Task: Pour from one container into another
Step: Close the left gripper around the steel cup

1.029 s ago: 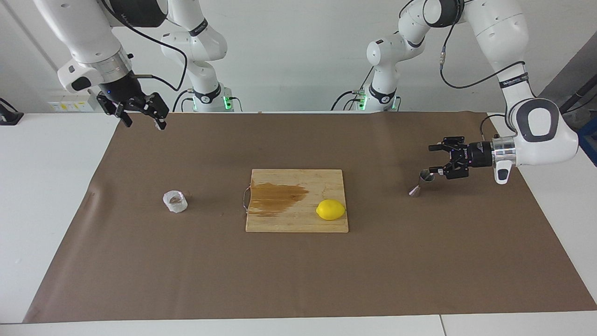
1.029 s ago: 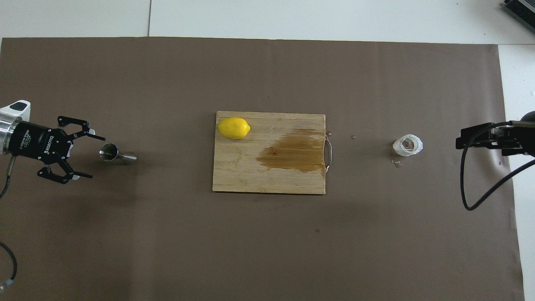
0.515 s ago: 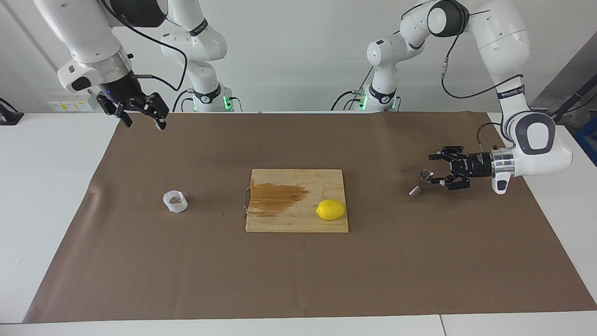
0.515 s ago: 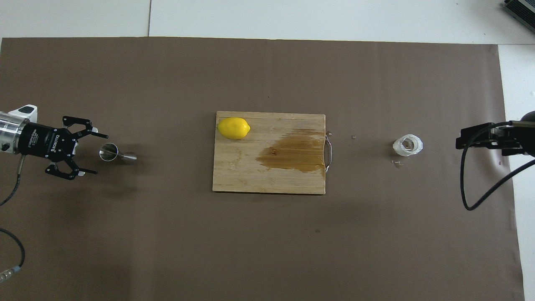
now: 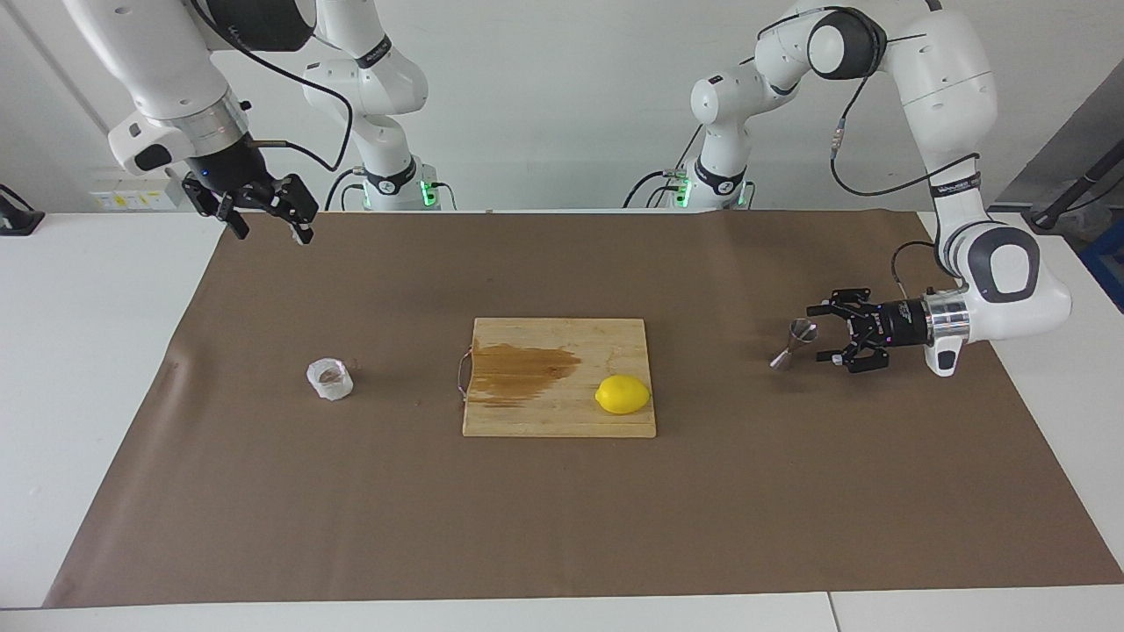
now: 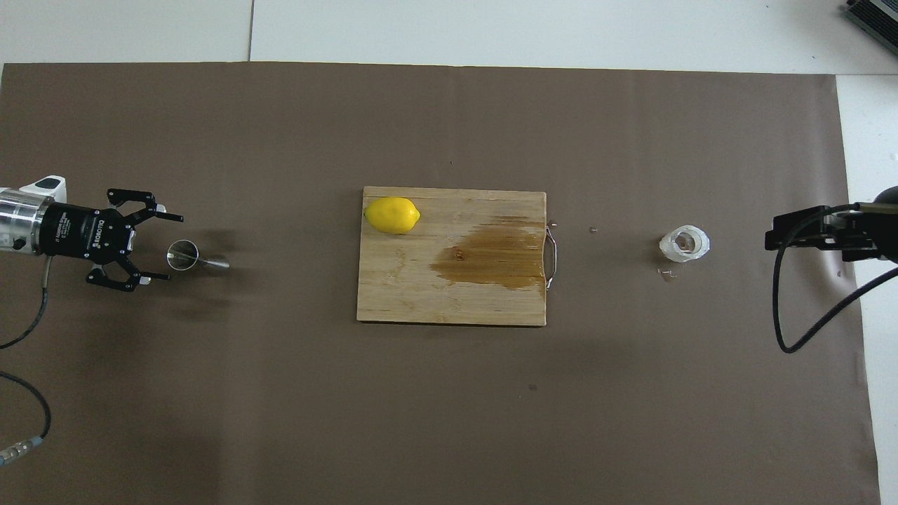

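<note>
The steel jigger [image 5: 793, 342] stands on the brown mat at the left arm's end of the table; it also shows in the overhead view [image 6: 185, 255]. My left gripper [image 5: 817, 333] lies level, low over the mat, open. Its fingertips reach the sides of the jigger's rim without touching it; it also shows in the overhead view [image 6: 173, 248]. The translucent white cup [image 5: 330, 379] with brownish contents stands on the mat at the right arm's end, also in the overhead view [image 6: 684, 243]. My right gripper [image 5: 270, 230] waits open, high over that end of the mat.
A wooden cutting board [image 5: 562, 420] with a brown wet stain [image 5: 522, 364] lies mid-table, and a lemon [image 5: 623, 394] sits on it. The board [image 6: 421, 298] and lemon [image 6: 392, 214] also show in the overhead view. Small crumbs lie beside the cup.
My left gripper has come down and moved in toward the jigger, its open fingers now level with the rim. The right arm, cup and jigger have not moved.
</note>
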Motion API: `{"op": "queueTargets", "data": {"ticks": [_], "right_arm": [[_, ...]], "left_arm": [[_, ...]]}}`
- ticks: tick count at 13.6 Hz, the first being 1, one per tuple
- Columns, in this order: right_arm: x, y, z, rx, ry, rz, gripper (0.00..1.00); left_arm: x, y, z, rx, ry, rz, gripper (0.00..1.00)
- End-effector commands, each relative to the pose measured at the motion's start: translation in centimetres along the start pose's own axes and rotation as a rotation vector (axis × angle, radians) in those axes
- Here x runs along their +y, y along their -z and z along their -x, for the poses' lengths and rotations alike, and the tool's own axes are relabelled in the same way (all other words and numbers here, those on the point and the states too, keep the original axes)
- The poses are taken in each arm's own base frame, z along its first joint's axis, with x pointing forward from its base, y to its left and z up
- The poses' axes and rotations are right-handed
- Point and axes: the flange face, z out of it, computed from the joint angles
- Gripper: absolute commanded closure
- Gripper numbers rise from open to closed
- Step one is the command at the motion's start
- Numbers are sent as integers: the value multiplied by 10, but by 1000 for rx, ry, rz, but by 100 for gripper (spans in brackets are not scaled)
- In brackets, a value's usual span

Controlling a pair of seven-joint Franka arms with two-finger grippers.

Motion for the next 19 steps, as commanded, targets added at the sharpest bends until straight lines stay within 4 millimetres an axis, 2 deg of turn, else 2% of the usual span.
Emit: {"op": "queueTargets", "data": {"ticks": [1,12,17,19], "right_arm": [[2,2,7,2,7,-22,0],[2,2,7,2,7,-22,0],[2,2,7,2,7,-22,0],[2,1,7,1,7,-22,0]], "left_arm": [[2,0,-2,-11,19,23,0],[-1,-9,-11,-35,36,51,0],[-1,-10,-12,-35,39,49,19],[-1,-10,-12,-35,39,49,35]]}}
